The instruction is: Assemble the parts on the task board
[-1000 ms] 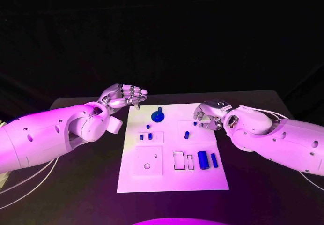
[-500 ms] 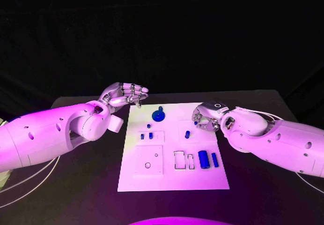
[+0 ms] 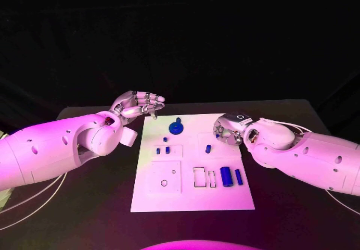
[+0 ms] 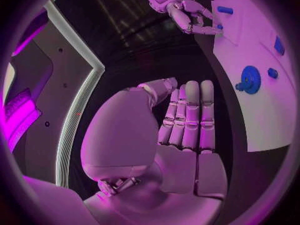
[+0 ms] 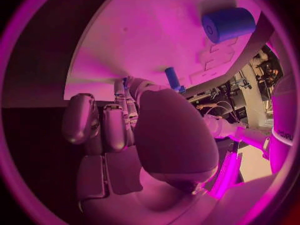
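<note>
The left hand [image 3: 139, 108] hovers above the black surface [image 3: 90, 198], just off the far left corner of the board [image 3: 191, 200]. Its fingers [image 4: 190, 115] lie straight and close together with the thumb folded alongside, and nothing is in them. The gear [image 3: 176, 128], a round blue part, sits on the board near that hand, toward the board's middle.

The right hand [image 3: 229, 131] is at the board's right edge, fingers curled down onto the white plate. A small blue piece shows at its fingertips [image 5: 125, 92], but I cannot tell whether it is pinched or merely beside them. A short blue peg [image 3: 208, 149] stands on the board just inward of this hand. Nearer the robot from the right hand lie a thick blue cylinder [image 3: 226, 177] and a thinner blue rod [image 3: 238, 177], side by side. Three small blue pegs [image 3: 166, 150] sit between the two hands, closer to the left one.
</note>
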You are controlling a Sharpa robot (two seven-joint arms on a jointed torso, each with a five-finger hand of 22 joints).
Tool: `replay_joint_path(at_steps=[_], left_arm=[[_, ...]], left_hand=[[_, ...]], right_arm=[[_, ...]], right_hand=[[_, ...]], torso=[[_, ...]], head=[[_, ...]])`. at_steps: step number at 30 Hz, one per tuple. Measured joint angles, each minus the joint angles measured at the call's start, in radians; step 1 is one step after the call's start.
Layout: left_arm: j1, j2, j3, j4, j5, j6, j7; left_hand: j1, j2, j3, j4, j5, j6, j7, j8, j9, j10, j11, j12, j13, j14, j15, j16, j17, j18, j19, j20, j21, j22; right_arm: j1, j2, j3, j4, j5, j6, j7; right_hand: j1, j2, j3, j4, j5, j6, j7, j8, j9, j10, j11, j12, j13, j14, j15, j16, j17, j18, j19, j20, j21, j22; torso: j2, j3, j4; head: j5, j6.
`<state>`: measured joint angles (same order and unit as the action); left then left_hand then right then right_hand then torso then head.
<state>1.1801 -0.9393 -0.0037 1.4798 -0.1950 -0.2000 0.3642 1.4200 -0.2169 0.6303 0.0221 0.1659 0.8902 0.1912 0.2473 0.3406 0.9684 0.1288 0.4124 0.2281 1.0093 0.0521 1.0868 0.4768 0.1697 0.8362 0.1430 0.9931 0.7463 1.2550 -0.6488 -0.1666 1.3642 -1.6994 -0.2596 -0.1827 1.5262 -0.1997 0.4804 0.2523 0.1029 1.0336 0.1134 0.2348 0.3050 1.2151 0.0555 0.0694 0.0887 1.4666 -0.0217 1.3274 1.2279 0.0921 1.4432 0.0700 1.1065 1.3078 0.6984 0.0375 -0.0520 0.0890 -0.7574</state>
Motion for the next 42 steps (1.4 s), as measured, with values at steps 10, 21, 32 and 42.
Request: replay_joint_path(at_steps=[10,21,32,42], left_arm=[[0.0,-0.001,0.0,0.002,0.001,0.0,-0.001],[0.0,-0.002,0.0,0.005,0.001,0.0,-0.002],[0.0,-0.003,0.0,0.005,0.002,0.0,-0.002],[0.0,-0.004,0.0,0.004,0.002,0.0,-0.002]], left_hand=[[0.0,0.0,-0.003,-0.003,0.0,-0.004,0.003,0.0,-0.002,-0.003,0.003,0.0,-0.001,0.0,0.0,0.0,-0.001,0.0,0.0,0.0,0.0,-0.002],[0.0,0.0,-0.003,-0.003,0.0,-0.007,0.007,0.0,-0.003,-0.007,0.0,0.0,-0.002,0.0,0.0,-0.004,-0.002,0.0,0.0,0.0,-0.004,-0.003],[0.0,0.0,-0.006,-0.006,0.005,-0.007,0.007,-0.003,-0.004,-0.011,0.003,0.0,-0.002,0.0,0.0,-0.004,-0.003,0.0,0.0,0.0,-0.004,-0.003],[0.0,0.0,-0.005,-0.006,0.005,-0.009,0.009,-0.003,-0.004,-0.011,0.003,0.0,-0.003,0.0,0.0,-0.004,-0.003,0.0,0.0,0.0,-0.004,-0.003]], right_arm=[[0.001,0.013,0.004,-0.012,-0.001,0.019,-0.003],[-0.002,0.015,0.005,-0.009,-0.009,0.016,-0.013],[-0.011,0.006,-0.002,0.006,-0.019,-0.033,-0.033],[-0.012,-0.018,-0.002,0.035,-0.018,-0.101,-0.041]], right_hand=[[-0.008,0.008,0.018,-0.012,0.0,0.008,-0.001,0.005,0.007,0.003,0.001,0.0,-0.003,0.0,0.0,0.0,-0.004,0.0,0.0,0.0,0.0,0.0],[-0.022,0.022,0.067,-0.052,-0.001,0.019,-0.003,0.016,0.024,0.022,-0.003,-0.009,-0.015,0.0,0.0,0.0,-0.01,0.0,0.0,0.0,0.011,0.0],[-0.034,0.034,0.112,-0.093,0.002,0.022,0.0,0.03,0.049,0.043,0.0,-0.009,-0.02,0.0,0.0,0.0,-0.018,0.0,0.004,-0.004,0.038,0.0],[-0.042,0.034,0.118,-0.1,0.001,0.023,0.001,0.031,0.057,0.043,0.0,-0.004,-0.019,0.0,0.0,0.0,-0.022,0.0,0.007,-0.007,0.049,0.0]], torso=[[0.0,-0.0003,0.0003],[0.0,-0.0003,-0.0014],[-0.001,-0.0006,-0.0005],[-0.002,-0.0008,-0.0014]], head=[[0.0,-0.006],[-0.001,-0.01],[-0.003,-0.011],[-0.002,-0.007]])
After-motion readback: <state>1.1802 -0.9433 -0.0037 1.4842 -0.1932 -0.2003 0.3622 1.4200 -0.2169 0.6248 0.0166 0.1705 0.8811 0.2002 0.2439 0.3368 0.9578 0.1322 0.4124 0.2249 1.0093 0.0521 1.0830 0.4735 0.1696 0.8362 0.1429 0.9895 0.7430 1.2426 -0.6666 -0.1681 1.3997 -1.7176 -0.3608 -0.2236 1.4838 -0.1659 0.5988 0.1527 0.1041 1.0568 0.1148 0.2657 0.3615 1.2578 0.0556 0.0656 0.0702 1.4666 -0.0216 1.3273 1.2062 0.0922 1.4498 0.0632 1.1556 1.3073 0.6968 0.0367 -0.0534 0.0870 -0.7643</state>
